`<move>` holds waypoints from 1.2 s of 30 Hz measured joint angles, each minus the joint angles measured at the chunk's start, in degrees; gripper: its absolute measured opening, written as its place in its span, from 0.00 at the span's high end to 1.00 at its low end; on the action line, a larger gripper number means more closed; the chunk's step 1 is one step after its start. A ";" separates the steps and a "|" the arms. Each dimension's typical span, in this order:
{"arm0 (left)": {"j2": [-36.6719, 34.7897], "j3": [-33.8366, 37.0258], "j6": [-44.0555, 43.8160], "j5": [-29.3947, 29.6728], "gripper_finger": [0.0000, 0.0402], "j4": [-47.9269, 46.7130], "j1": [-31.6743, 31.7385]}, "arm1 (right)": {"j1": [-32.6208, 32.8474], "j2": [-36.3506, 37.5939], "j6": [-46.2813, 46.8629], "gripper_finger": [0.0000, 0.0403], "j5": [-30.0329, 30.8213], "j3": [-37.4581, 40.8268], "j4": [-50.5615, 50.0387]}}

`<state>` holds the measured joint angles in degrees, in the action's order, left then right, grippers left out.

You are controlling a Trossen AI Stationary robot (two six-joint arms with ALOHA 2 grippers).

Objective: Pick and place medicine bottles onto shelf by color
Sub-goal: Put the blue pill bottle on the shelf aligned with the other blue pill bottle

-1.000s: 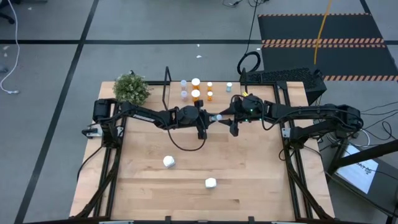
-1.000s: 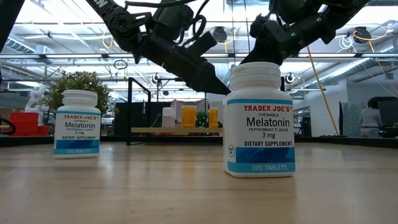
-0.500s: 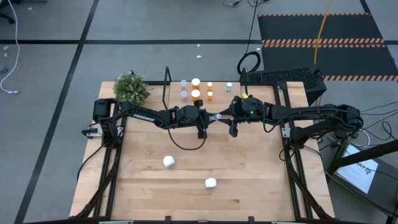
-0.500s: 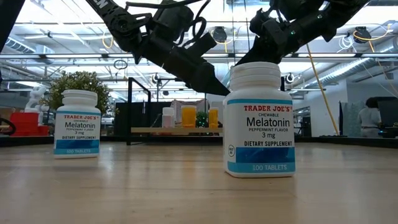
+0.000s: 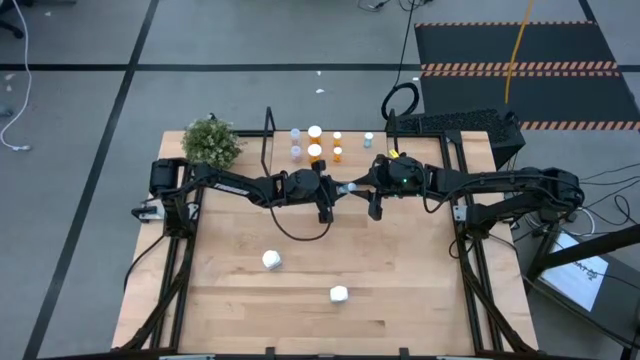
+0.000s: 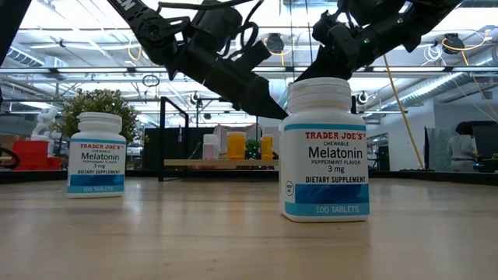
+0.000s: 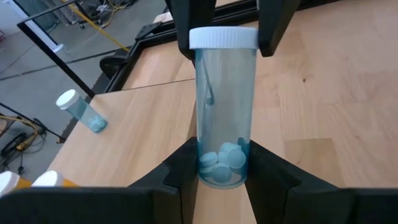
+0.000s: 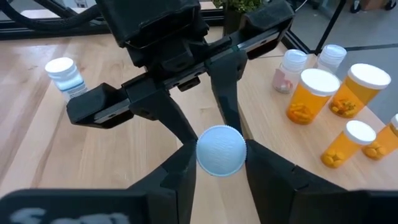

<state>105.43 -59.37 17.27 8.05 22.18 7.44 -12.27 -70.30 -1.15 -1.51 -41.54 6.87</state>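
Observation:
A pale blue medicine bottle [image 5: 348, 187] with a white cap hangs above the middle of the table, slanting between my two grippers, its cap end higher. My left gripper [image 5: 338, 189] is shut on its bottom end and my right gripper [image 5: 358, 186] on its cap end. In the low view the bottle is hidden. On the shelf [image 5: 350, 148] at the table's far edge stand orange bottles [image 5: 315, 152] and pale purple ones [image 5: 296, 151]. Another pale blue bottle [image 7: 81, 109] stands toward the shelf's right end. Two white bottles [image 5: 272, 260] [image 5: 339, 294] stand upright on the near half of the table. My left gripper pinches the bottle's bottom end [image 7: 221, 177], where the pills lie, between its two fingers. The fingers come from the table's left, slanting down. The bottle is clear of the table. My right gripper pinches the white cap [image 8: 221, 149] between its two fingers [image 7: 186, 28], coming from the table's right, along the bottle.
A small green plant [image 5: 212, 142] stands at the far left corner beside the shelf's black frame [image 5: 268, 128]. A black, speckled thing lies beyond the far right corner. In the low view the white bottles [image 6: 325, 148] [image 6: 95, 154] stand close to the camera.
My right gripper has rolled a little and brought its fingers in around the bottle's cap. My left gripper and the bottle have kept still.

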 joint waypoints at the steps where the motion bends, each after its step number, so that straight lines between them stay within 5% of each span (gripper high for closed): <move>1: 0.00 0.00 -0.57 0.00 0.71 0.12 -0.02 | 0.00 0.00 -0.04 0.71 -0.01 0.00 0.02; 10: -0.68 0.00 -4.54 1.41 0.39 -0.64 -1.00 | 0.00 -0.01 -0.12 0.71 0.17 0.02 -0.77; 16: -6.02 0.01 -3.96 1.41 0.22 -9.48 -2.78 | -0.04 0.43 0.16 0.71 1.46 -5.51 -13.26; 24: -13.75 -0.02 -4.56 1.42 0.19 -19.05 -4.71 | -1.88 -0.63 -4.52 0.70 7.76 -18.45 -32.29; 36: -16.59 -0.02 -5.85 1.52 0.19 -22.91 -5.47 | -12.36 -10.48 -11.79 0.70 4.44 -33.59 -45.52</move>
<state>88.84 -59.40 11.42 9.57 -0.73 1.97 -24.63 -80.78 -12.94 2.93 -75.13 -38.65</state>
